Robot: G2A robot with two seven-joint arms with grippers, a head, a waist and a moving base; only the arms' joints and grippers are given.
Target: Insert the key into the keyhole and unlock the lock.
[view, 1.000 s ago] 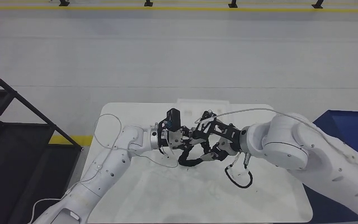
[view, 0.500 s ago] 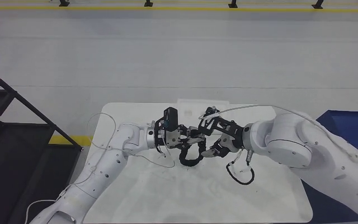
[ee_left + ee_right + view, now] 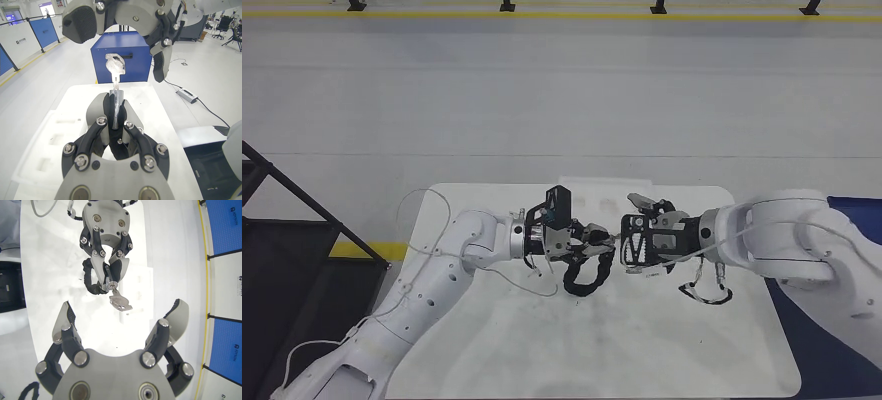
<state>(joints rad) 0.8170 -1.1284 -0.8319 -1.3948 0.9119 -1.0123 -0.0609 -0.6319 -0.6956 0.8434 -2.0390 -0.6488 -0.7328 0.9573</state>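
Squarely opposite — left gripper (image 3: 115,100) tight on lock (image 3: 112,285), right gripper (image 3: 122,305) agape near key (image 3: 115,64).

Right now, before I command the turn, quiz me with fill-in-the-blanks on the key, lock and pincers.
1. The left pincer is ____ on the lock.
2. The key sits with its blade in the lock's ____.
3. The right pincer is ____, its pads clear of the key.
Missing words: shut; keyhole; open.

key (image 3: 121,303) in lock (image 3: 112,285), lock in left claw (image 3: 115,106)
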